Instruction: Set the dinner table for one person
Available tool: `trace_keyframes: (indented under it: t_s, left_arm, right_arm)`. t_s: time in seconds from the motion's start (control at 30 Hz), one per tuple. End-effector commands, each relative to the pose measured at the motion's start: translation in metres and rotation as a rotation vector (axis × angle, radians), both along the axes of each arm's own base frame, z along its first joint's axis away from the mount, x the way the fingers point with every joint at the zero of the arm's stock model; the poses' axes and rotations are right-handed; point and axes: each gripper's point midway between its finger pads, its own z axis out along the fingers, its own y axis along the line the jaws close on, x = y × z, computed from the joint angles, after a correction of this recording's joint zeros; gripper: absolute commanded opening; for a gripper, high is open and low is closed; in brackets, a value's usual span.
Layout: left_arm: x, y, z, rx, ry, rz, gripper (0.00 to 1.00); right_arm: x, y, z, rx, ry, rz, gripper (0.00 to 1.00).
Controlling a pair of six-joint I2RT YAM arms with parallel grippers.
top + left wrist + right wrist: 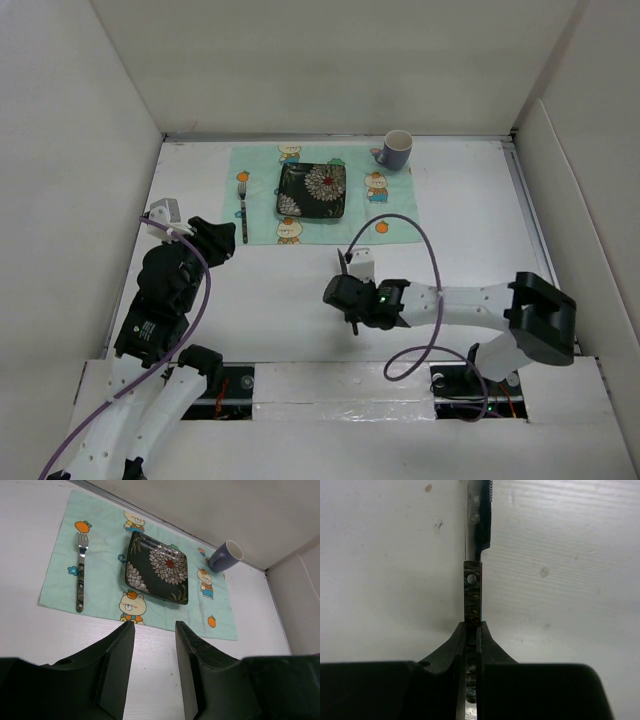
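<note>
On the white dinner table (470,230) lies a mint-green cartoon mat (262,226). On the mat are a dark floral square plate (312,191), a fork (241,195) to its left and a blue mug (397,149) at its far right corner. My right gripper (351,296) is shut on a knife (472,592) by its dark riveted handle, near the middle of the table, in front of the mat. The blade (480,520) points away over the tabletop. My left gripper (222,240) is open and empty, near the mat's near left corner.
In the left wrist view the plate (157,568), fork (80,572), mug (225,556) and mat (102,587) lie beyond my open fingers (120,650). White walls enclose the table on three sides. A purple cable (425,250) loops over the right arm.
</note>
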Motion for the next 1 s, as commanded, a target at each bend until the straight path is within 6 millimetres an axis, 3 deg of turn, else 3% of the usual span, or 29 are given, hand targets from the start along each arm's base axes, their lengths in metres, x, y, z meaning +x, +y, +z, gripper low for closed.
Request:
trace_keyframes:
  t_s: [0.0, 0.1, 0.13, 0.17, 0.2, 0.23, 0.33, 0.53, 0.77, 0.97]
  left_arm:
    - [0.003, -0.001, 0.013, -0.004, -0.048, -0.005, 0.35]
    - [0.003, -0.003, 0.013, -0.003, -0.048, -0.016, 0.37]
    - [0.003, -0.003, 0.013, -0.002, -0.047, -0.018, 0.37]
    - [0.003, -0.003, 0.012, 0.002, -0.045, -0.017, 0.38]
    - [0.004, -0.002, 0.010, 0.005, -0.041, -0.014, 0.38]
    - [0.004, -0.002, 0.010, 0.005, -0.041, -0.014, 0.38]
    - [0.004, -0.003, 0.010, 0.007, -0.038, -0.020, 0.38]
    - [0.005, -0.004, 0.008, 0.012, -0.031, -0.024, 0.39]
    - [0.007, -0.006, 0.006, 0.018, -0.021, -0.029, 0.39]
    - [0.008, -0.006, 0.004, 0.019, -0.015, -0.032, 0.40]
  right_arm:
    - [0.026, -0.013, 0.062, 0.033, -0.148, -0.029, 0.00]
    - [0.069, -0.022, 0.092, 0.061, -0.213, -0.013, 0.00]
    - [0.094, -0.037, 0.098, 0.064, -0.234, -0.062, 0.00]
    - [0.113, -0.036, 0.108, 0.097, -0.274, -0.067, 0.00]
    - [0.151, -0.045, 0.115, 0.105, -0.290, -0.069, 0.00]
    - [0.151, -0.045, 0.116, 0.105, -0.291, -0.069, 0.00]
    - [0.196, -0.048, 0.115, 0.080, -0.296, -0.051, 0.00]
    - [0.260, -0.054, 0.090, 0.063, -0.255, -0.040, 0.00]
    - [0.295, -0.075, 0.056, 0.036, -0.184, -0.059, 0.00]
    - [0.302, -0.088, 0.035, 0.014, -0.135, -0.080, 0.00]
